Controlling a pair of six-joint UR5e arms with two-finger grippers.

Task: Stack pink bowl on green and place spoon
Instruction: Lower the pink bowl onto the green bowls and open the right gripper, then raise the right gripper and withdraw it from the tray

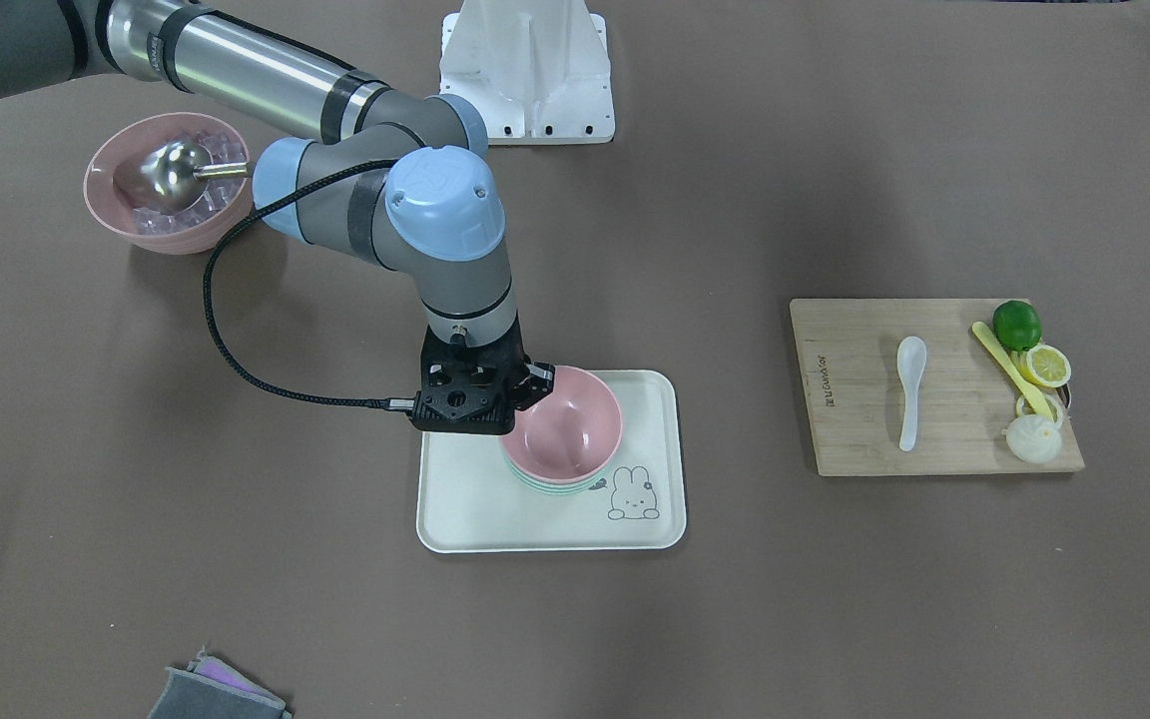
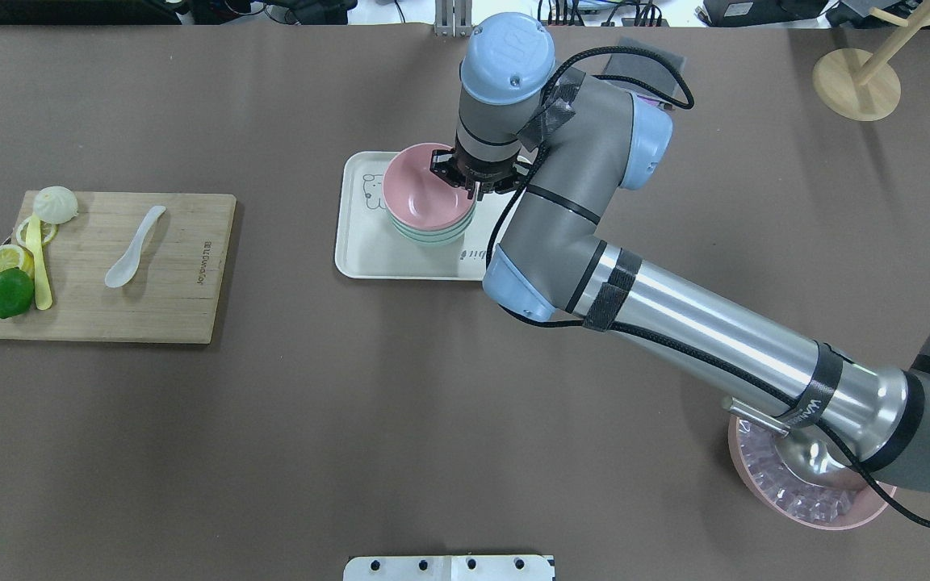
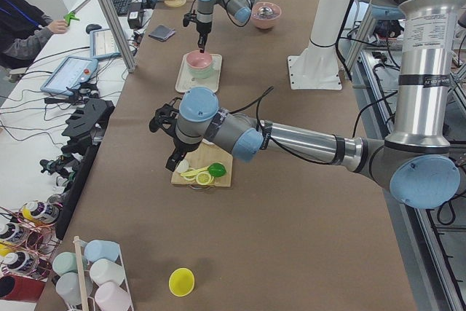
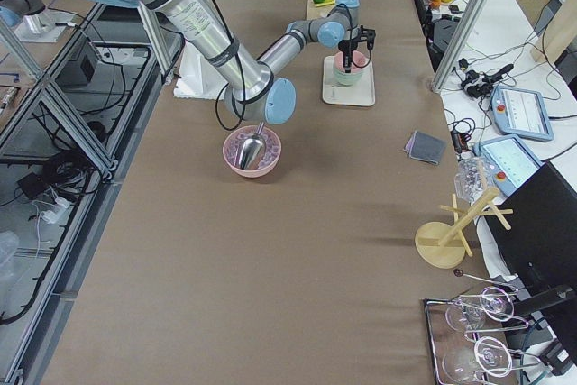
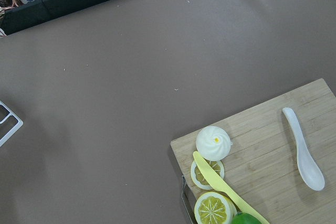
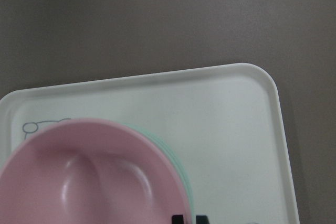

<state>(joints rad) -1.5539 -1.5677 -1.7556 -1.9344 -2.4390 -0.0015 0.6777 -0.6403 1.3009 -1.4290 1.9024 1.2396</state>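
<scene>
Stacking done, spoon pending. My right pincer (image 1: 538,383) is closed narrowly on the rim of the pink bowl (image 1: 567,427), which sits nested in the green bowl (image 1: 547,488) on the tray (image 1: 495,521). The spoon (image 1: 909,391) lies on the cutting board (image 1: 850,429), well apart across the worktop (image 1: 236,599). My left pincer (image 3: 177,163) hovers over that board; I cannot tell its opening. Left to do, in my judgement: release the bowl, fetch and place the spoon.

Brown table (image 1: 236,599) under tray (image 1: 475,504), cutting board (image 1: 954,444), ice bowl (image 1: 174,243), grey cloth (image 1: 204,699)
</scene>
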